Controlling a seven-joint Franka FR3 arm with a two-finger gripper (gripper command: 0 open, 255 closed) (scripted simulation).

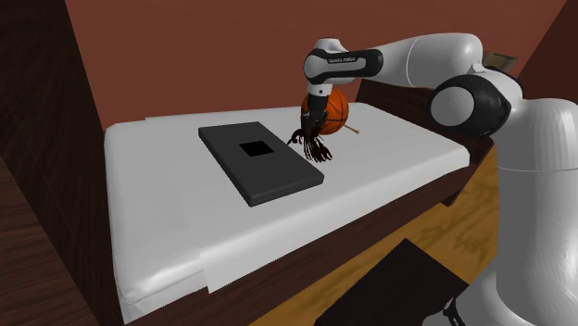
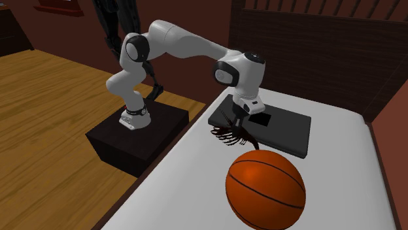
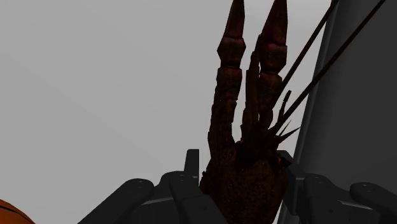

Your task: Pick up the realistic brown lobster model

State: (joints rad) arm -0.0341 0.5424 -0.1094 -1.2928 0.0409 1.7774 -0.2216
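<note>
Bed: a wide white sheet (image 1: pixel 167 204) is the work surface, with a dark wooden headboard (image 2: pixel 314 46) at one end and a wooden floor (image 2: pixel 46 85) beside it.
Arm: the white arm (image 1: pixel 435 56) reaches from its stand over the bed and bends down at the wrist.
Stand: a black box (image 2: pixel 131 140) on the floor, a little way from the bed's side.
Slab: a flat dark grey slab (image 1: pixel 278 176) with a black square in its middle lies on the sheet.
Ball: an orange basketball (image 2: pixel 265 186) rests on the sheet near the slab, apart from it.
Lobster: the dark reddish-brown lobster (image 3: pixel 245 159) hangs under the hand, between the slab's edge and the ball. Its claws and feelers point away from the hand. Whether its legs touch the sheet, I cannot tell.
Gripper: the black gripper (image 2: pixel 238 119) points down over the lobster.
Fingers: the fingers (image 3: pixel 192 168) are clamped on either side of the lobster's body.
</note>
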